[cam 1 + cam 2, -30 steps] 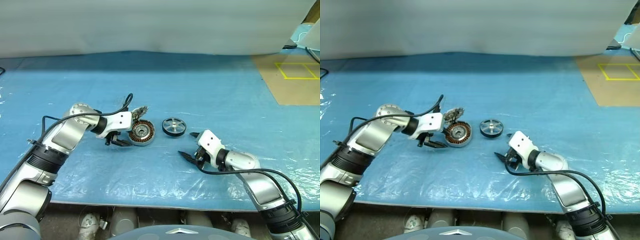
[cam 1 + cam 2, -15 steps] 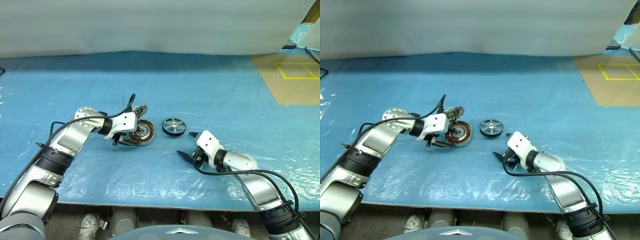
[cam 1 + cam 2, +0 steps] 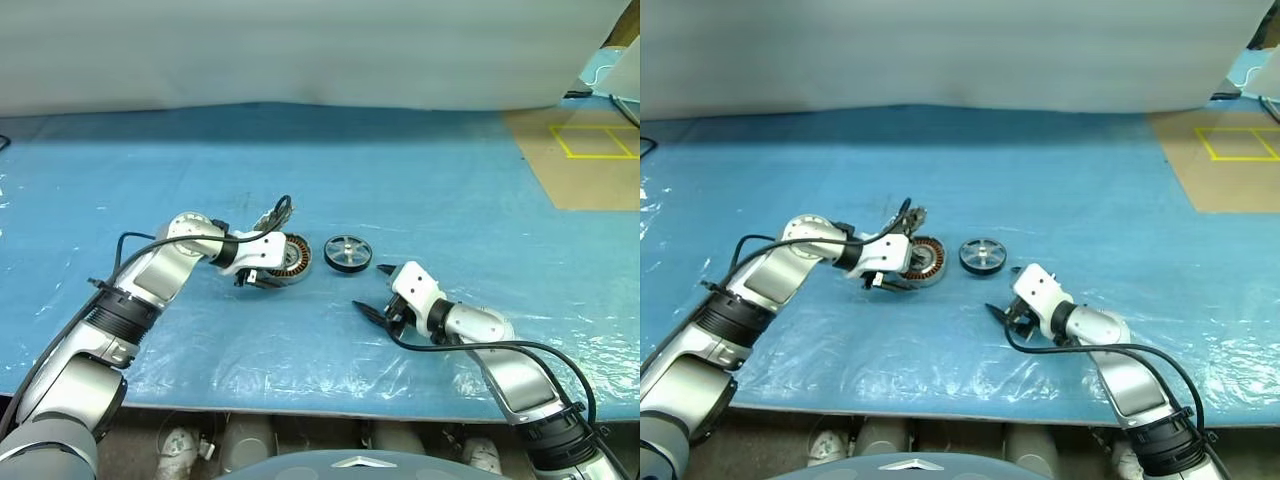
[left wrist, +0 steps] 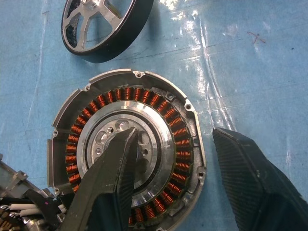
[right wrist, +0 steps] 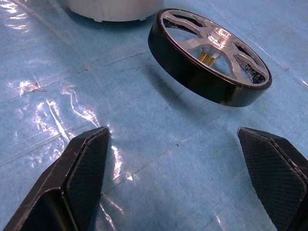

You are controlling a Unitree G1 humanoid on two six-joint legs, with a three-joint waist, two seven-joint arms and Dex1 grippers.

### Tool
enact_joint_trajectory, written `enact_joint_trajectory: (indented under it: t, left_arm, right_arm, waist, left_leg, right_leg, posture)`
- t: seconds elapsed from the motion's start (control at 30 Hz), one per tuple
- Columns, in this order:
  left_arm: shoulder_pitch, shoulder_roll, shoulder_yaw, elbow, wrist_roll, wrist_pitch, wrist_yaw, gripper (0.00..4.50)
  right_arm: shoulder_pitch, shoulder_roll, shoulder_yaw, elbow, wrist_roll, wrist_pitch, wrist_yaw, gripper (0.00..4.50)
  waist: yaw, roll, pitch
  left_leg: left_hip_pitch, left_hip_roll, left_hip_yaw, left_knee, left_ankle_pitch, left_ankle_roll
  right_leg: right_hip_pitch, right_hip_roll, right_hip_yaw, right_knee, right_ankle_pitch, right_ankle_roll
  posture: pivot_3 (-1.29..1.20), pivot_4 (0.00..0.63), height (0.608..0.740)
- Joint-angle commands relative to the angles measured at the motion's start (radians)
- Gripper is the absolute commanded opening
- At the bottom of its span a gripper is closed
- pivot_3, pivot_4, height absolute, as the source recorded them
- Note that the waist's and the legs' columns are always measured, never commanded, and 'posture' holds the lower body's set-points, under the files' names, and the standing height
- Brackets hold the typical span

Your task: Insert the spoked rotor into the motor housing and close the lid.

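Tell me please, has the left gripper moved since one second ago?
Yes. The left gripper has moved toward the spoked rotor, which stayed put, and now straddles the motor housing's near rim.

Blue plastic-covered table point(image 3: 420, 180), pale backdrop point(image 3: 300, 50)

Even, bright overhead lighting; shadows are soft and short. The clear plastic film point(image 3: 300, 350) over the blue counter point(image 3: 420, 180) throws white glare streaks, strongest in the wrist views. The motor housing point(image 4: 126, 154) is sharp, its windings crisp; near fingers point(image 5: 82, 178) appear slightly soft. No motion blur.
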Motion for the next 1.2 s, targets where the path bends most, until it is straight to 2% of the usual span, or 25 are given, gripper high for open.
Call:
enact_joint_trajectory:
  t: [0.03, 0.23, 0.33, 0.57, 0.73, 0.83, 1.0, 1.03, 1.2]
  left_arm:
    - [-0.028, -0.010, 0.009, 0.004, 0.021, 0.033, 0.029, 2.57]
    - [-0.025, -0.032, 0.057, -0.031, -0.051, 0.094, 0.025, 2.57]
    - [-0.026, -0.021, 0.054, -0.028, -0.044, 0.099, 0.035, 2.06]
    - [-0.034, -0.006, 0.047, 0.011, 0.003, 0.072, 0.099, 2.06]
    - [-0.014, 0.005, 0.059, -0.006, -0.034, 0.086, 0.065, 2.06]
    - [-0.010, 0.003, 0.065, 0.000, -0.038, 0.078, 0.074, 2.66]
    - [-0.035, -0.022, 0.069, 0.031, -0.018, 0.097, 0.127, 4.34]
    - [-0.041, -0.018, 0.064, 0.039, -0.009, 0.091, 0.125, 4.46]
    - [-0.048, -0.024, 0.046, 0.032, -0.005, 0.125, 0.106, 4.46]
  right_arm:
    - [0.005, 0.004, 0.003, -0.007, -0.005, -0.011, -0.005, 4.50]
    - [0.012, 0.003, 0.001, -0.008, -0.006, -0.013, -0.009, 4.50]
    - [0.012, 0.001, 0.001, -0.006, -0.006, -0.012, -0.009, 4.50]
    - [0.001, -0.003, 0.003, 0.003, -0.010, -0.016, -0.004, 4.50]
    - [0.001, -0.004, 0.004, 0.003, -0.011, -0.017, 0.001, 4.50]
    - [-0.001, -0.005, 0.004, 0.006, -0.012, -0.018, 0.003, 4.50]
    - [-0.003, -0.009, 0.004, 0.009, -0.015, -0.019, 0.007, 4.50]
    - [-0.003, -0.009, 0.005, 0.010, -0.016, -0.020, 0.008, 4.50]
    - [-0.004, -0.003, 0.006, 0.013, -0.012, -0.022, 0.010, 4.50]
  waist:
    - [0.000, 0.000, 0.000]
    - [0.000, 0.000, 0.000]
    - [0.000, 0.000, 0.000]
    - [0.000, 0.000, 0.000]
    - [0.001, 0.000, 0.000]
    - [0.001, 0.000, 0.000]
    - [0.001, 0.000, 0.000]
    - [0.001, 0.000, 0.000]
    - [0.000, 0.000, 0.000]
  left_leg:
    - [0.000, 0.000, 0.000, 0.000, 0.000, 0.000]
    - [0.000, 0.000, 0.000, 0.000, 0.000, 0.000]
    - [0.000, 0.000, 0.000, 0.000, 0.000, 0.000]
    - [0.000, 0.000, 0.000, 0.000, 0.000, 0.000]
    - [0.000, 0.000, 0.000, 0.000, 0.000, 0.000]
    - [0.000, 0.000, 0.000, 0.000, 0.000, 0.000]
    - [0.000, 0.000, 0.000, 0.000, 0.000, 0.000]
    - [0.000, 0.000, 0.000, 0.000, 0.000, 0.000]
    - [0.000, 0.000, 0.000, 0.000, 0.000, 0.000]
  right_leg:
    - [0.000, 0.000, 0.000, 0.000, 0.000, 0.000]
    - [0.000, 0.000, 0.000, 0.000, 0.000, 0.000]
    - [0.000, 0.000, 0.000, 0.000, 0.000, 0.000]
    - [0.000, 0.000, 0.000, 0.000, 0.000, 0.000]
    - [0.000, 0.000, 0.000, 0.000, 0.000, 0.000]
    - [0.000, 0.000, 0.000, 0.000, 0.000, 0.000]
    - [0.000, 0.000, 0.000, 0.000, 0.000, 0.000]
    - [0.000, 0.000, 0.000, 0.000, 0.000, 0.000]
    - [0.000, 0.000, 0.000, -0.001, 0.000, 0.000]
  posture:
    - [0.00, 0.150, 0.740]
    - [0.00, 0.150, 0.740]
    - [0.00, 0.150, 0.740]
    - [0.00, 0.150, 0.740]
    - [0.00, 0.150, 0.740]
    - [0.00, 0.150, 0.740]
    - [0.00, 0.150, 0.740]
    - [0.00, 0.150, 0.740]
    - [0.00, 0.150, 0.740]
